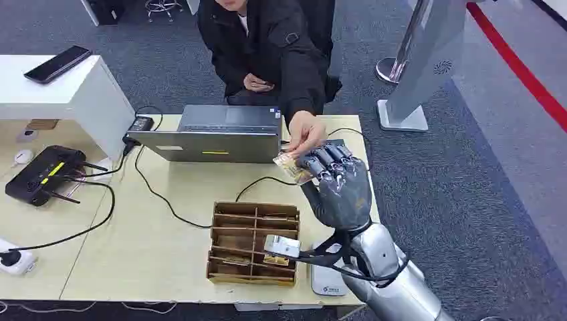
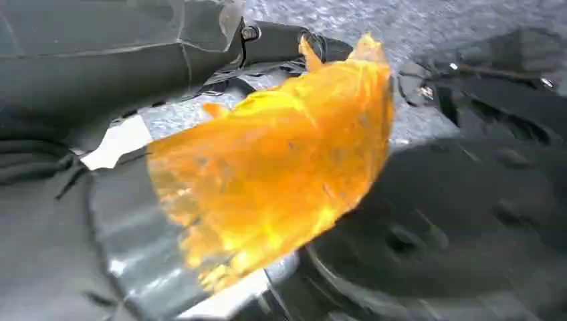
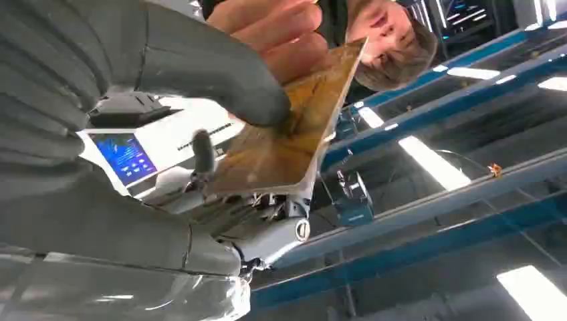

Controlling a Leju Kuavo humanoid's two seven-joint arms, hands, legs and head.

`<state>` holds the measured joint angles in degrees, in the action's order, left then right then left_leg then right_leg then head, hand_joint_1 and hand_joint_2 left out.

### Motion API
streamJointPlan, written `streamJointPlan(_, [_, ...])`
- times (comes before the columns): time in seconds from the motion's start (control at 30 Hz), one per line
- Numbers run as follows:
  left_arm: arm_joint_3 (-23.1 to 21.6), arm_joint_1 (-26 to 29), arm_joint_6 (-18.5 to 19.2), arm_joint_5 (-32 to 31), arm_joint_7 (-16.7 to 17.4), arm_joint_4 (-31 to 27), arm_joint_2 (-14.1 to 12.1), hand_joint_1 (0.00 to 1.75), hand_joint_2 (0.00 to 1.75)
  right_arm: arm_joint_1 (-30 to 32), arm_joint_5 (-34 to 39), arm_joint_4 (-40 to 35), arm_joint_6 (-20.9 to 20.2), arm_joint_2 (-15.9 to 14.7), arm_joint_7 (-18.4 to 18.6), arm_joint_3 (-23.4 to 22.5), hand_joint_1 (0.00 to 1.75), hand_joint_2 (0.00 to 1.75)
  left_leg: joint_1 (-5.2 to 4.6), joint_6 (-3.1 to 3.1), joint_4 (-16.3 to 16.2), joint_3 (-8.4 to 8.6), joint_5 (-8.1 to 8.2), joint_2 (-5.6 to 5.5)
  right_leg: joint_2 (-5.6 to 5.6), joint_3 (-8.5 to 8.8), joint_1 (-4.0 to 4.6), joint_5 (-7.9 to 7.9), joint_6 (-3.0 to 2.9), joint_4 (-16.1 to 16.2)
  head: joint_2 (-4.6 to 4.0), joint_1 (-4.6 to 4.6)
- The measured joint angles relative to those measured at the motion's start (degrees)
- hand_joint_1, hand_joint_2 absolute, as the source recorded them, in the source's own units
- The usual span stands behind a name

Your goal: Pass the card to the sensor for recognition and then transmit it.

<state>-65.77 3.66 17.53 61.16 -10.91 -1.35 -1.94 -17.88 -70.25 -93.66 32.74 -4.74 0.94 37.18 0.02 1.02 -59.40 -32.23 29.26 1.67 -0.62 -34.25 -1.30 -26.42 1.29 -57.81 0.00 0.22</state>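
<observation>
My right hand (image 1: 337,184) is raised over the table's right end and grips a yellowish card (image 1: 292,167) between thumb and fingers. A person in a dark jacket reaches across the laptop, and the person's hand (image 1: 305,134) pinches the card's far end. In the right wrist view my thumb (image 3: 214,67) presses on the card (image 3: 287,140), with the person's fingers (image 3: 281,33) on its other edge. A white card sensor (image 1: 327,281) lies at the table's front edge under my forearm. My left hand (image 2: 100,60) is a blurred grey cover behind an orange translucent piece (image 2: 281,160), and its fingers show around the piece.
A wooden slotted organizer (image 1: 254,242) stands at the front middle of the table (image 1: 154,247). A grey laptop (image 1: 214,137) sits behind it, and cables run left to a black router (image 1: 43,174). A phone (image 1: 57,63) lies on the white shelf. A sign stand (image 1: 414,73) is on the carpet.
</observation>
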Motion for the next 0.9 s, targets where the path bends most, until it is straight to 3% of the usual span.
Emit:
streamJointPlan(0.53, [2.84, 1.26, 0.46, -0.83, -0.11, 0.11, -1.4, 0.0, 0.0, -0.76, 2.71, 1.16, 1.88, -0.33, -1.58, 1.18, 1.75, 1.75, -0.01, 0.0, 0.0, 0.0, 0.0, -0.01, -0.01, 0.01, -0.01, 0.0, 0.0, 0.0, 0.0, 0.0])
streamJointPlan(0.9, [6.21, 2.09, 0.46, -2.08, -0.57, 0.11, -1.27, 0.0, 0.0, 0.95, 14.2, 0.05, 0.4, -0.87, -5.77, 2.06, 1.75, 1.75, -0.01, 0.0, 0.0, 0.0, 0.0, 0.0, 0.0, 0.01, -0.01, 0.0, 0.0, 0.0, 0.0, 0.0])
